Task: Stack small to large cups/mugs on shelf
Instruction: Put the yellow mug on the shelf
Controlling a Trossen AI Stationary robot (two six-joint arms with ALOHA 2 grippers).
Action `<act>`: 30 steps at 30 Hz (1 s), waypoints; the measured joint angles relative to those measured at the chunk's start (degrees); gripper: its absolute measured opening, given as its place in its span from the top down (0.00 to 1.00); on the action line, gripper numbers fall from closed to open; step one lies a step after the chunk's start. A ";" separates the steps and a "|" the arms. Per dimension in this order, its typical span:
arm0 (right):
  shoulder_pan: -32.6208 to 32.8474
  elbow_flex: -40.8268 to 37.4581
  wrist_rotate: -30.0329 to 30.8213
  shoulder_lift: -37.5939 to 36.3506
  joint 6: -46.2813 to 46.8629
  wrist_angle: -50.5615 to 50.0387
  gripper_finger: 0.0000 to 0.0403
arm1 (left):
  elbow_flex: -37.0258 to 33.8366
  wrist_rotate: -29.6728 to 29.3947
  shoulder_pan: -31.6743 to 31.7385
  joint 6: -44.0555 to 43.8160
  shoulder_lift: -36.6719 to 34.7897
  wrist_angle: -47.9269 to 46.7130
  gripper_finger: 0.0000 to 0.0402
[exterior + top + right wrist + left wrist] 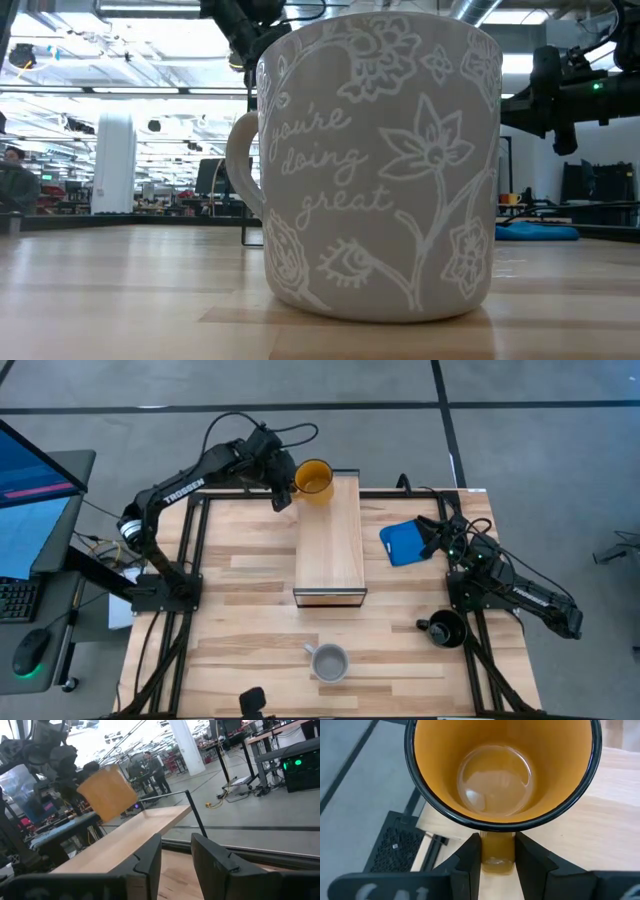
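My left gripper [287, 488] is shut on the yellow-orange mug [314, 479], which hangs tilted over the far left corner of the light-wood shelf [331, 545]. The right wrist view shows the mug [106, 793] in the air above the shelf's plank top [125, 845]. A light grey mug [328, 661] with a white flower pattern stands upright on its base near the table's front edge and fills the low view [380, 160]. A black mug [446, 628] stands at the right. My right gripper [176, 852] waits open at the table's right, by its base. My left gripper pinches the yellow-orange mug's handle [497, 851] between its two fingers [470, 857]. It comes from the table's left, slanting down. The mug is lifted clear and tilted, its open mouth [495, 775] turned toward the wrist.
A flat blue object [403, 542] lies on the slatted table right of the shelf, close to my right gripper. A monitor and keyboard [30, 510] stand off the table's left. Bare tabletop lies between the shelf and the grey mug.
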 joint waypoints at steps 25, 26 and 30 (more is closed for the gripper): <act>0.00 0.00 0.16 0.00 0.91 0.03 0.68 | 0.00 0.50 0.14 8.60 2.97 0.28 0.80; 0.00 0.00 0.16 0.00 0.92 0.02 0.68 | 0.00 0.39 0.14 9.13 2.97 0.11 0.80; 0.00 0.00 0.14 0.00 0.91 0.03 0.68 | 0.00 0.39 -0.22 9.23 3.65 -0.30 0.80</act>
